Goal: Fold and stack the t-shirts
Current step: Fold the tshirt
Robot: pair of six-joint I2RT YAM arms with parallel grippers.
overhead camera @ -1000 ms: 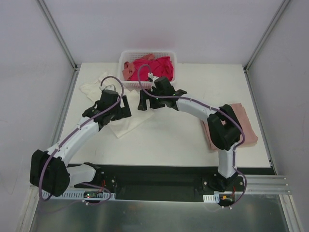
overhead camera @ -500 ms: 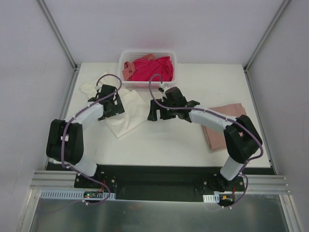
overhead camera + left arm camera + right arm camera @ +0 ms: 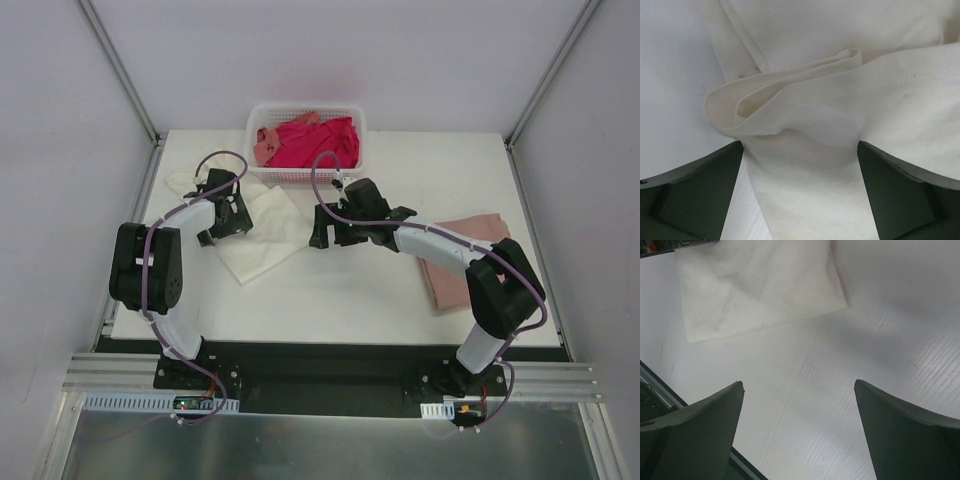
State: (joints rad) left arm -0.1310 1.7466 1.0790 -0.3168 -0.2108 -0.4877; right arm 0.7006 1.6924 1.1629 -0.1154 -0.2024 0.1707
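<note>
Cream t-shirt (image 3: 900, 100) | directly below left gripper (image 3: 800, 145) | jaws spread wide

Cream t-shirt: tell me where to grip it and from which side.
Pinch the looped fold of the cream t-shirt, coming straight down with the open left gripper above it. The loop stands proud of the flat cloth, so the jaws can likely straddle it.

Cream t-shirt (image 3: 262, 232): plain, ~10 o'clock on white table (image 3: 350, 290). Dusty pink t-shirt (image 3: 470, 262): plain, ~3 o'clock. White lattice basket (image 3: 305, 110) @ 12: magenta-red t-shirt (image 3: 318, 142) + salmon t-shirt (image 3: 264, 148). Left arm (image 3: 188, 217), right arm (image 3: 432, 240): white w/ blk joints.
</note>
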